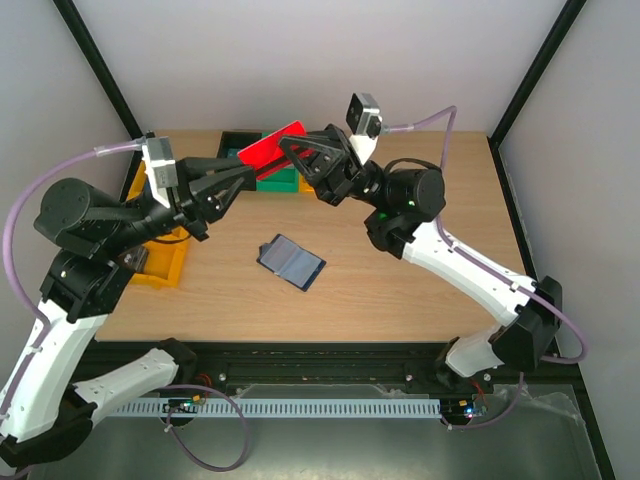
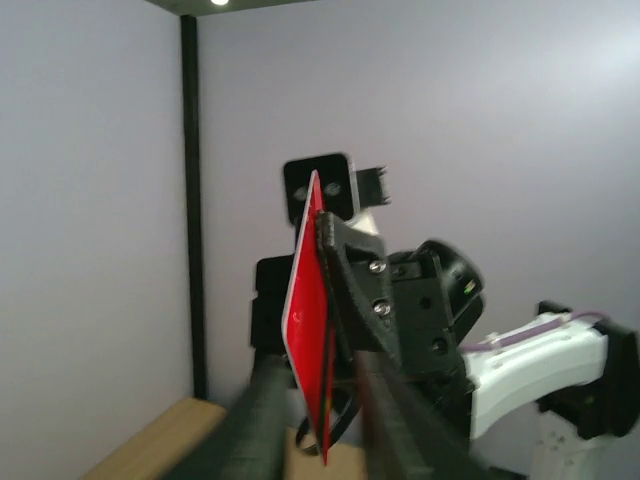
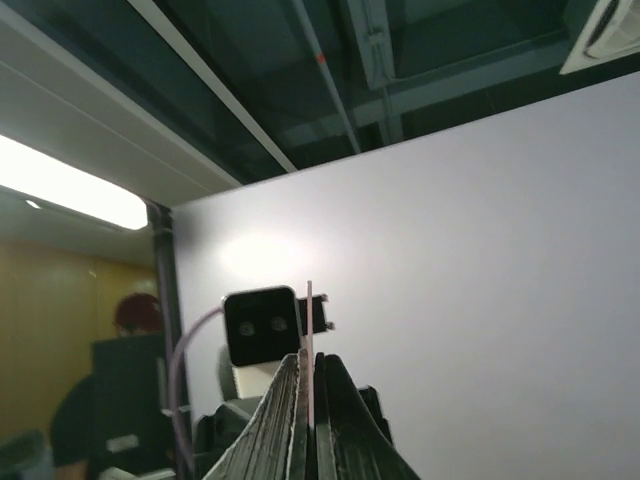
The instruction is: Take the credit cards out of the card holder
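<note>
Nearest the overhead camera, at the bottom of its view, the left arm's base (image 1: 172, 358) and the right arm's base (image 1: 470, 355) sit at the table's (image 1: 350, 300) near edge, and both arms reach up and inward to meet above the far side.

On the left stands a yellow bin (image 1: 165, 265), partly under the left arm. The left gripper (image 1: 246, 166) is raised off the table with its fingers opening around the lower left end of a red credit card (image 1: 272, 142). It is letting go of the card, probably because the other arm now holds it in the air.

Below the card, flat on the wood at mid-table, lies the card holder (image 1: 291, 262). It is spread open with its blue-grey pockets facing up, so the slots are reachable. Whether any cards remain inside is too small to tell from above.

A green bin (image 1: 283, 183) sits just behind the meeting point. From the right, the right gripper (image 1: 290, 150) is clamped shut on the card's other end. Its wrist view shows the thin edge rising from between the closed fingers (image 3: 285, 420). With the right gripper holding the card and the left one releasing it, this looks like a hand-over.
</note>
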